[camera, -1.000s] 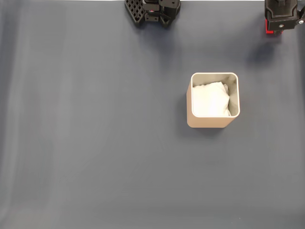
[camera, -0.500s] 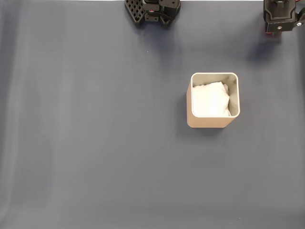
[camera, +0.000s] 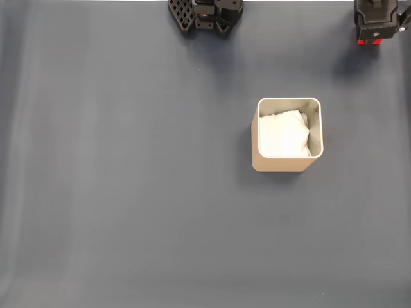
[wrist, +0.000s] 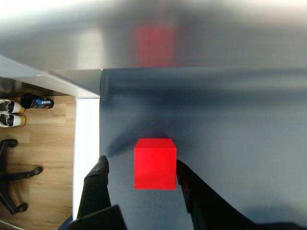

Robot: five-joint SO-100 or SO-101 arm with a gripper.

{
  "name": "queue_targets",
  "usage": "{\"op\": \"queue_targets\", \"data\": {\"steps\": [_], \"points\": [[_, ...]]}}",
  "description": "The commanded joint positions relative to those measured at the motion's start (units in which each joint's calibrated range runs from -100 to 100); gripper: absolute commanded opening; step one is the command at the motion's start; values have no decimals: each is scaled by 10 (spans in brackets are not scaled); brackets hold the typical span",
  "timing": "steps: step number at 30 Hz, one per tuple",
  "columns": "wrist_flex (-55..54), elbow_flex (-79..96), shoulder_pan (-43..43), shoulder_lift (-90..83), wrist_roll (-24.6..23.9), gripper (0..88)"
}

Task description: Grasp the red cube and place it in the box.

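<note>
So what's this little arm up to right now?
It is going for the red cube, which sits on the dark mat near the table's corner. In the wrist view the gripper has its jaws open on either side of the cube; one jaw looks close to it, but I cannot tell if it touches. The beige box, lined with white padding, stands apart with no cube in it.

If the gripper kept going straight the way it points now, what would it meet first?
The red cube: in the wrist view it sits between the open fingers of the gripper, on the dark table cover. Depth is unclear, so contact may be the cover.
</note>
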Motion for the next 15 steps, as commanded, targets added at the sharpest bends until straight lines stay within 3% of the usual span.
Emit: {"op": "queue_targets", "data": {"steps": [1, 9, 15], "points": [[-4, -23, -5, -3, -5, 345], [-5, -23, -1, -5, -5, 335], [-5, -23, 2, -7, -3, 275]]}}
